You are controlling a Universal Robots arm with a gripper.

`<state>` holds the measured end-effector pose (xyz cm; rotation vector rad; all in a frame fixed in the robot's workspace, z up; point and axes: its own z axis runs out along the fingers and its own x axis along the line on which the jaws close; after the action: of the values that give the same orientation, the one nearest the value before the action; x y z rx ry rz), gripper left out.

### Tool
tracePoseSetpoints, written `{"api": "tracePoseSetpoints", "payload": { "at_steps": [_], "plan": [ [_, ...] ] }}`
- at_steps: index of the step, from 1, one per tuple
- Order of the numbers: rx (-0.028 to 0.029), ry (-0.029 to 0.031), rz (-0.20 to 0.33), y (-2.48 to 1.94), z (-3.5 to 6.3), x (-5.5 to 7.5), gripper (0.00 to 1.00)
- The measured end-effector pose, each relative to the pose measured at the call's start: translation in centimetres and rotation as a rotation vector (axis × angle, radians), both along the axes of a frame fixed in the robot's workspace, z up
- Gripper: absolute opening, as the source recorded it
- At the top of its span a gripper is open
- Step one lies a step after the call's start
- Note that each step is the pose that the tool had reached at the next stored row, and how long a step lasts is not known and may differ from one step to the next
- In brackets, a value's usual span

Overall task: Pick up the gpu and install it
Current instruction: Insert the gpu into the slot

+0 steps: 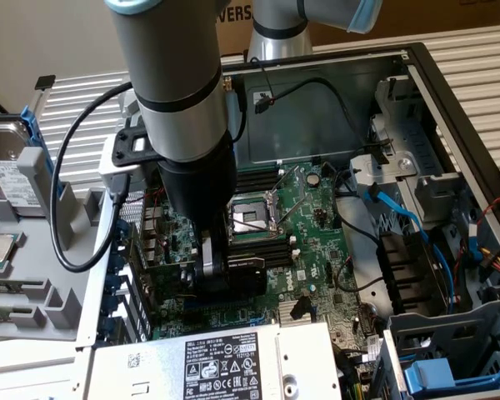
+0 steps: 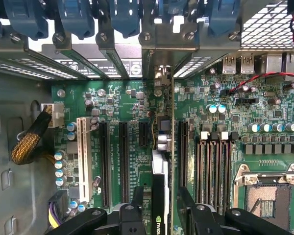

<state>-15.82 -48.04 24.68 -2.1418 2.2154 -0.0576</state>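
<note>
with the gpu [image 2: 160,196] standing on edge in a slot of the motherboard [image 2: 127,103], bracket end toward the rear slot covers [image 2: 112,54], your gripper [image 2: 159,208] straddles it with jaws spread, so judge the seating step near done; check it sits level.

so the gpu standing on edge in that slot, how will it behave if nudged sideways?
Probably stiff: the gpu is a rigid board with a shroud. Upright and thin, it could tip or lever in the motherboard slot if not fully seated. Exposed components look fragile. The gripper straddles it, jaws open.
</note>
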Motion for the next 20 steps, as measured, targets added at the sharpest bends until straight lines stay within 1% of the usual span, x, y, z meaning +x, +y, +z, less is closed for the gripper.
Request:
{"api": "tracePoseSetpoints", "payload": {
  "at_steps": [5, 8, 11, 15, 17, 20],
  "plan": [
    [0.0000, 0.0000, 0.000, 0.00, 0.01, 0.0, 0.40],
    [0.0000, 0.0000, 0.000, 0.00, 0.34, 0.0, 0.40],
    [0.0000, 0.0000, 0.000, 0.00, 0.97, 0.0, 0.40],
    [-0.0010, -0.0002, 0.000, 0.00, 2.37, 0.0, 0.40],
    [-0.0019, -0.0011, 0.000, 0.00, 2.93, 0.0, 0.40],
    [-0.0036, -0.0045, 0.000, 0.05, 3.68, -0.1, 0.40]
  ]
}}
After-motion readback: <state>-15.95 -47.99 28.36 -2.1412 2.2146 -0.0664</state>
